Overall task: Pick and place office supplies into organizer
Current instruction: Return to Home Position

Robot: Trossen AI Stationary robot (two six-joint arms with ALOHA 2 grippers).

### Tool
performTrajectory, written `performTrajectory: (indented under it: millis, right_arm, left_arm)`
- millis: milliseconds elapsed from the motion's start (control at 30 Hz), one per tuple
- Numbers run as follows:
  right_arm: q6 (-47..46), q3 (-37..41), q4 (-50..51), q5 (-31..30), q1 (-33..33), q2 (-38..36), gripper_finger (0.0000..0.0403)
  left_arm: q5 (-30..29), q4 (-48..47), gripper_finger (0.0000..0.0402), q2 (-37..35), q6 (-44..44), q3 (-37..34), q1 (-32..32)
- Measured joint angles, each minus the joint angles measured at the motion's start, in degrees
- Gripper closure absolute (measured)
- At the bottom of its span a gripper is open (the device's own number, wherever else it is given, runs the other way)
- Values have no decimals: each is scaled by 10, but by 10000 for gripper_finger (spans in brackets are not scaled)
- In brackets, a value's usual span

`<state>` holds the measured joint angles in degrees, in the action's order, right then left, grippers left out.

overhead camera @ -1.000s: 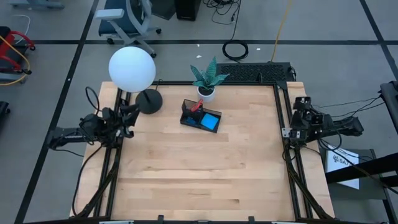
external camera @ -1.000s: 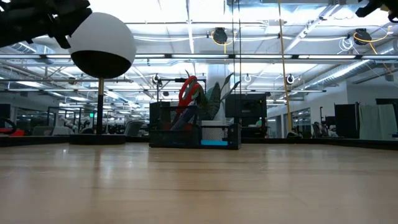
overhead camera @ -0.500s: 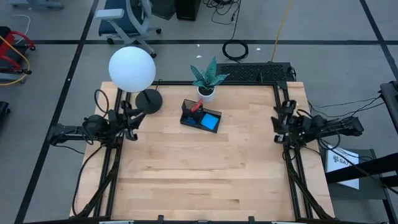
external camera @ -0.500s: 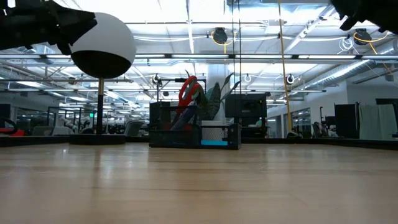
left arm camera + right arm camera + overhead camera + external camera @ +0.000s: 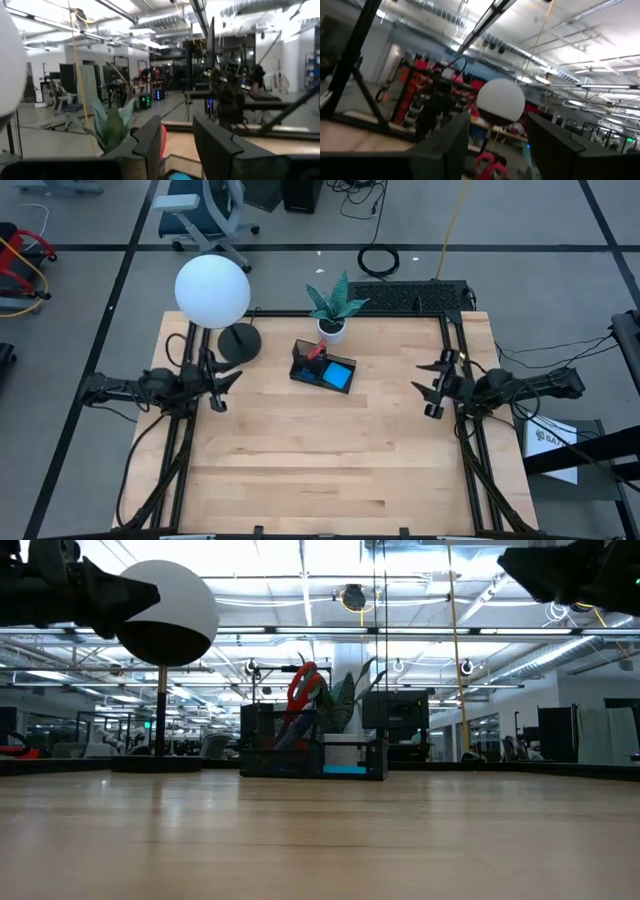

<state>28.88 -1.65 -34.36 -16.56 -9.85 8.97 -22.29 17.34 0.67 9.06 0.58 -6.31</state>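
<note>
Just above the middle of the high view, the organizer (image 5: 301, 370) sits on the worktop (image 5: 320, 470), well apart from both arms. I can see the blue note pad (image 5: 340, 375) lying in its low tray. The red-handled scissors (image 5: 316, 351) stand in the taller compartment at its left end, and in the low view their handles rise above the organizer's rim. A plant pot (image 5: 332, 330) stands just beyond it, towards the top of the frame. My left pincer (image 5: 226, 388) hangs over the worktop's left edge at mid-frame, below the round lamp base (image 5: 239, 342), its fingers partly open. My right pincer (image 5: 425, 390) hangs over the right edge, level with the left one, and is open a little wider. Each points inward across the bare wood.
</note>
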Motion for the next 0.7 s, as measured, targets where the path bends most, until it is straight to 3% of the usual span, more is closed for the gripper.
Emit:
performTrajectory:
  millis: [267, 700]
  right_arm:
    - [-17, 0, 75, -2, 1, 0, 214]
    - [-84, 0, 220, -58, 5, 0, 217]
  left_arm:
    - [-1, -96, 282, 0, -16, 0, -22]
    - [103, -148, 282, 1, 30, 2, -41]
